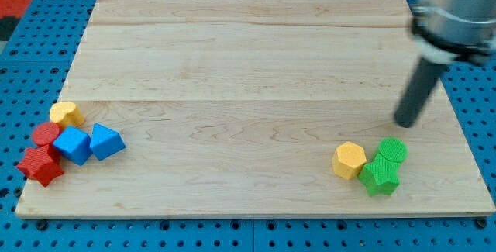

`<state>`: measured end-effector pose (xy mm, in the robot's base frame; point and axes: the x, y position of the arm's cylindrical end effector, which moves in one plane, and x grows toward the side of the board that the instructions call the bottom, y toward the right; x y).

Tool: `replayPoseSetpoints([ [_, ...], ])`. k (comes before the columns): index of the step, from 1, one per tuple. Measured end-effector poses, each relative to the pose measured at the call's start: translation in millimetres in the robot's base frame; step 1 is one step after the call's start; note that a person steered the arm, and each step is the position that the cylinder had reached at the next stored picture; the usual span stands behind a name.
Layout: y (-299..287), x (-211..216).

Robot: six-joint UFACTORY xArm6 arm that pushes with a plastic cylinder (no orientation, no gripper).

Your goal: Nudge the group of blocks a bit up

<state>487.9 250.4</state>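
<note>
My tip [405, 122] rests on the wooden board [248, 66] at the view's right. Just below it sits a group of three blocks: a yellow hexagonal block [349, 160], a green round block [392, 150] and a green star-shaped block [380, 177]. The tip is a little above the green round block and apart from it. At the view's bottom left lies a second group: a yellow heart-shaped block [67, 114], a red round block [46, 135], a red star-shaped block [40, 165], a blue block [74, 145] and a blue wedge-like block [106, 141].
The board lies on a blue pegboard surface [31, 66]. The arm's grey body [457, 12] hangs over the board's top right corner. The left group sits near the board's left edge.
</note>
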Motion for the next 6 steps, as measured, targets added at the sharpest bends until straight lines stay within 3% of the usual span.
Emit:
replayPoseSetpoints([
  [1, 59.6, 27.3],
  [2, 45.4, 94.0],
  [3, 28.4, 128.8],
  [6, -40.8, 117.9],
])
